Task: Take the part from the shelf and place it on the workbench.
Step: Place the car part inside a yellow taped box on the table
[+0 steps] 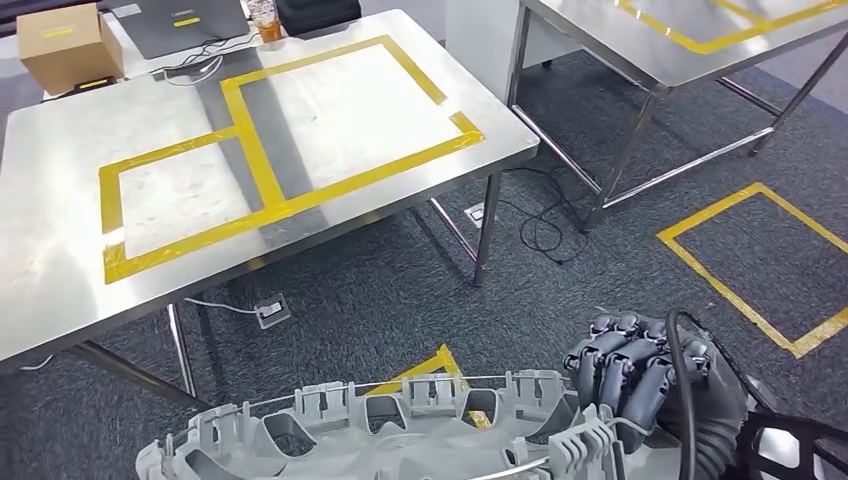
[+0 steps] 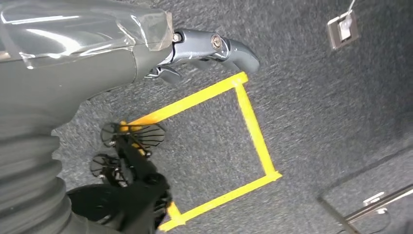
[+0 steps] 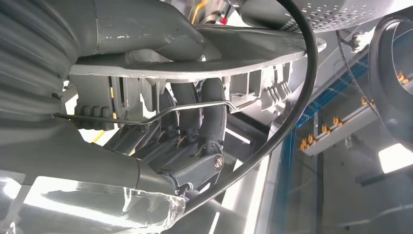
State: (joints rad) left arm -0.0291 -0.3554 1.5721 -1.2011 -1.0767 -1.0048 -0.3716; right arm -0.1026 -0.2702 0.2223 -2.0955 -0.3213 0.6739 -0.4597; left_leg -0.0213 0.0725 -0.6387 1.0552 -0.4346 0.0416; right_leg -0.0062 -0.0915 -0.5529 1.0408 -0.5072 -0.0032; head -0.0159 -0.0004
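Observation:
The part is a long light-grey plastic moulding with ribs, openings and a thin wire rod along it. It lies across the bottom of the head view, above the carpet. My right hand grips its right end, dark fingers wrapped over the part's rim and the thumb on its other side. The workbench is a steel table with yellow tape rectangles, ahead and to the left. My left hand hangs over the carpet, fingers loosely apart, holding nothing.
At the workbench's far edge stand a cardboard box, a laptop and a cup. A second steel table is at the right rear. Yellow tape squares mark the carpet, with floor sockets and cables.

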